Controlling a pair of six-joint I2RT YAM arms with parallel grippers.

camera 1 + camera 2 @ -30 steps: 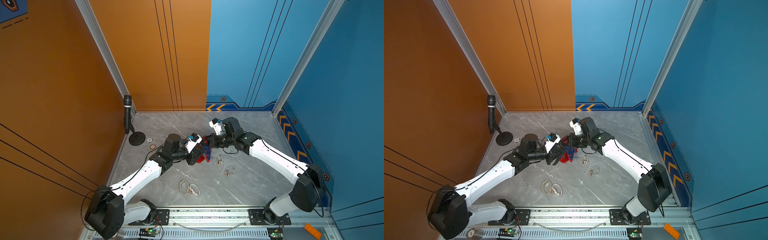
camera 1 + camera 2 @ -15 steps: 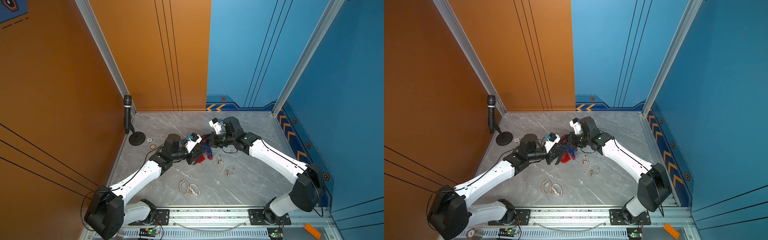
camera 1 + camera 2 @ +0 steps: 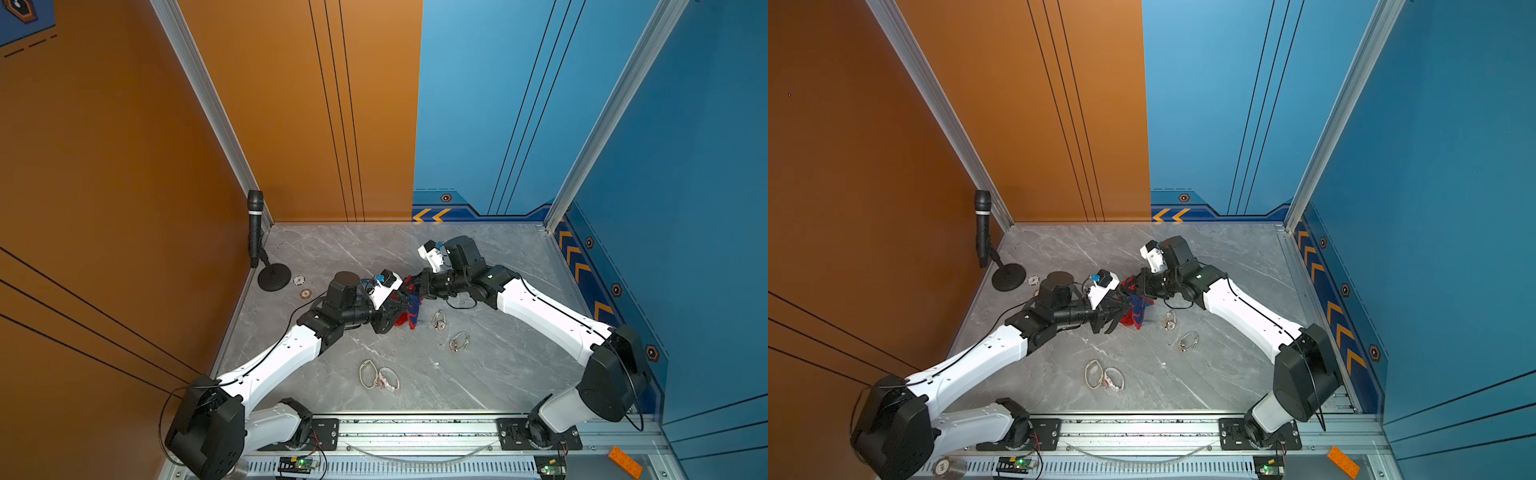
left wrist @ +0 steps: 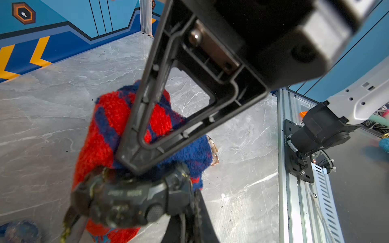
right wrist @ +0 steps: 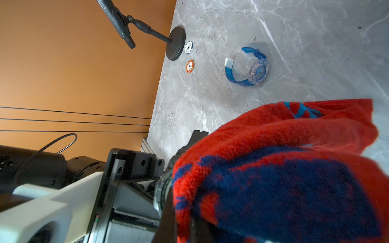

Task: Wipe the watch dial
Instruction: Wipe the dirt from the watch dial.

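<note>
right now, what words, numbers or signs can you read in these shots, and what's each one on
"MODE": on the side of the dark watch; the word before it is too blurred.
Too small to read: centre marks on the orange chip and the white chip.
Blurred, unreadable: the dial of the blue watch.
No words, arrows only: yellow chevrons on the wall band.
No readable letters: light blue pattern on the cloth.

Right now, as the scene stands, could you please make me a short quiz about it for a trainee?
1. True or false: the right jaws are shut on the red and blue cloth.
2. What do the left jaws hold? A) a spoon B) the dark watch C) a cup
3. Fill in: the loose watch lying on the table has a ___ strap.
Key: 1 true; 2 B; 3 blue.
</note>
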